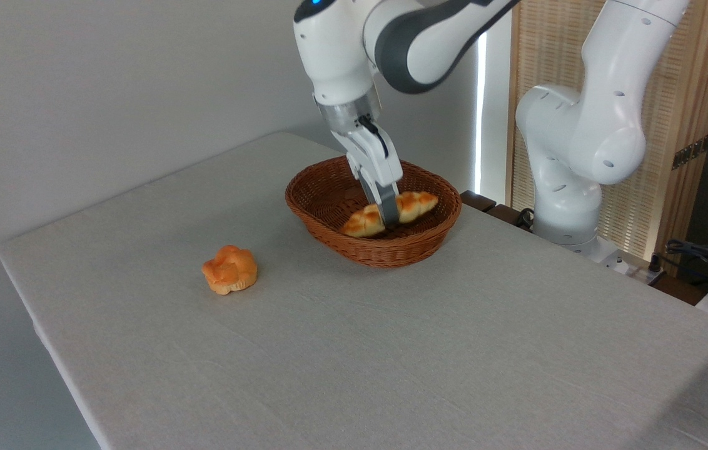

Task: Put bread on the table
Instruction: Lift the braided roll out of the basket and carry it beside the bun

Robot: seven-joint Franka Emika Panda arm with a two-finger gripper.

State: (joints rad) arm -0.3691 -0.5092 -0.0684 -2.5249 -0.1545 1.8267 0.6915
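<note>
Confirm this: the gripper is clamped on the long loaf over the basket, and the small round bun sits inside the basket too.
Not quite. The gripper does clamp the long loaf over the basket, but the camera view shows the bun on the table, left of the basket.

A brown oval wicker basket is seen just above the centre of the frame. A small round orange flower-shaped bun is placed left of centre, well apart from the basket. A slatted wooden screen is seen at the upper right, and dark cables at the right edge.
</note>
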